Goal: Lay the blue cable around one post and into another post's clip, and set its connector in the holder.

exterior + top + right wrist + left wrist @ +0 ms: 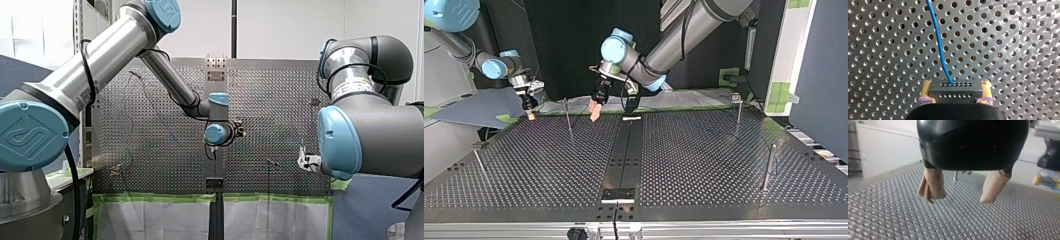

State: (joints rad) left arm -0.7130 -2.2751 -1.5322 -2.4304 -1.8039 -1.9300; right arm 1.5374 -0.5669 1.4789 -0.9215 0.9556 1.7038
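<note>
A: Top view, from the left. What's first?

B: Left post [478, 161] near the table [704, 165] edge, w/ a flat block on top. Then right gripper [530, 114], low at the far edge, pads clamped on the connector [955, 89] by its two ends.

A: Cable?

B: Cable [938, 42] leaves the connector's front face & runs ahead over the holes. The other end is out of frame, so can't tell where it ends. I'd say it isn't round a post or in a clip yet.

A: Next?

B: Thin post [568, 114], near right gripper. Then left gripper [595, 111], higher up, its beige fingers [931, 186] spread wide w/ nothing btwn them.

A: And further right?

B: Centre strip w/ a plate [618, 194] at the near edge. Maybe the holder, can't confirm. Then far post [739, 109], w/ a small block on top, poss. the clip, & near post [768, 167], well apart.

A: What could go wrong?

B: Three things, imo:
- The grip is only on the connector's ends. If the cable goes taut in a swing round a post, it could twist or slip out.
- The cable is thin & its slack lies over the right side of the board. It could snag thin post or ride over a post top instead of wrapping.
- Both grippers sit close either side of thin post. A careless sweep by either could hit it, or the other arm.

A: Worst of those?

B: The twist. A crooked connector prob. won't seat in the holder.
</note>
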